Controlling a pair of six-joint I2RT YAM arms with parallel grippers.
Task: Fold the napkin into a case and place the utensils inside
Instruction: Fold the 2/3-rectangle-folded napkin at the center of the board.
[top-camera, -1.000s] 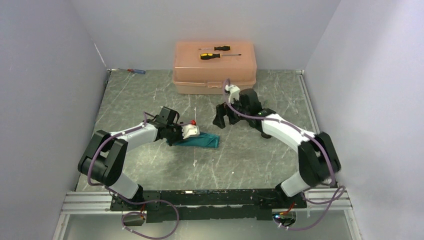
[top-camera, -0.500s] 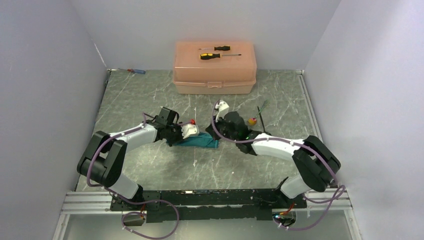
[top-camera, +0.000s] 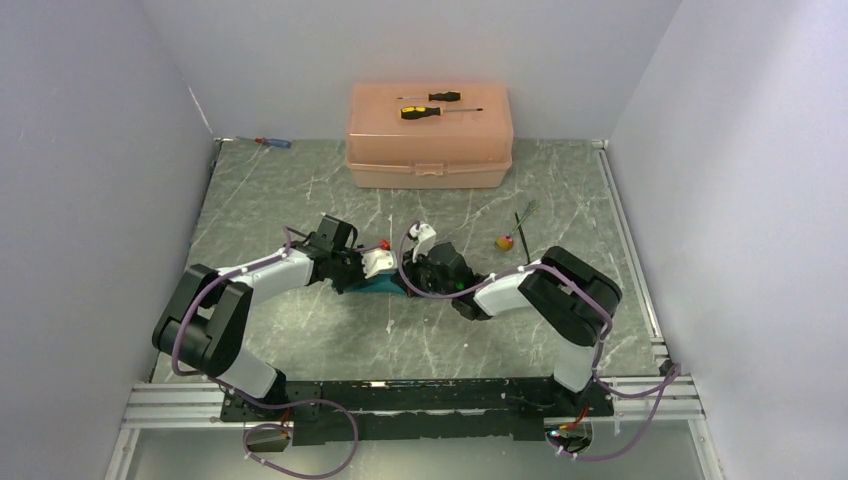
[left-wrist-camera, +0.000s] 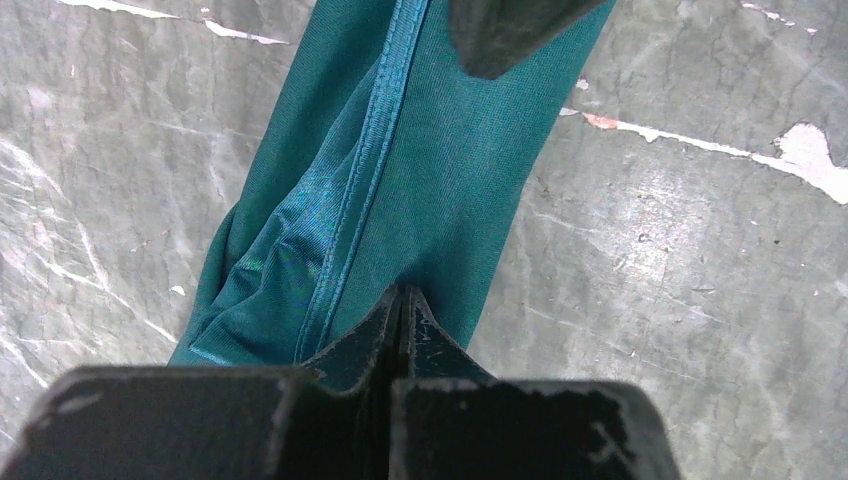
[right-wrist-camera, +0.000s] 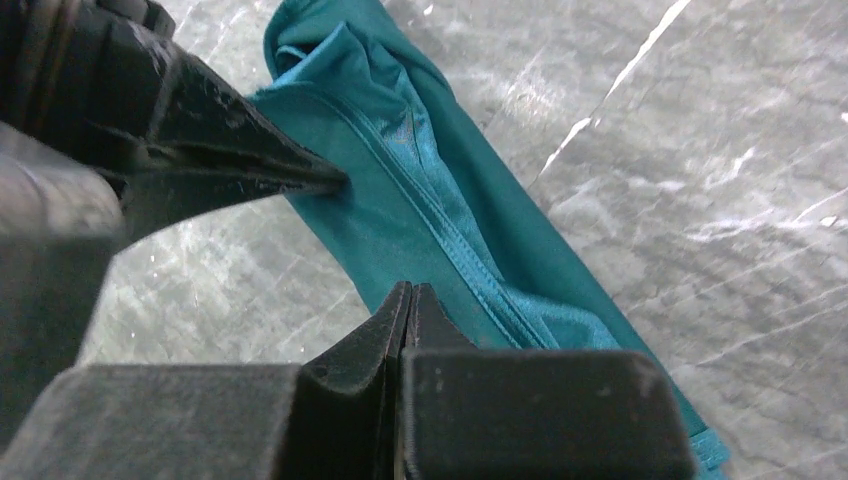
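The teal napkin (top-camera: 377, 287) lies on the marble table as a long narrow folded strip (left-wrist-camera: 420, 150), its stitched hem running along its length (right-wrist-camera: 440, 220). My left gripper (top-camera: 392, 275) is shut, its tips (left-wrist-camera: 403, 292) resting on the cloth near one end. My right gripper (top-camera: 412, 283) faces it from the other side, also shut, with its tips (right-wrist-camera: 410, 288) at the strip's edge. No cloth shows between either pair of jaws. Each wrist view shows the other gripper's fingers (right-wrist-camera: 250, 165) touching the napkin. A thin dark stick lies to the right.
A peach plastic box (top-camera: 430, 150) stands at the back with two yellow-and-black screwdrivers (top-camera: 432, 105) on its lid. A small red-and-blue screwdriver (top-camera: 270, 142) lies in the back left corner. A small red-and-yellow round thing (top-camera: 504, 241) sits beside the stick. Walls enclose three sides.
My right arm swung down and left from near the box to the napkin, and its jaws closed on the way. The left arm and the napkin stayed put.
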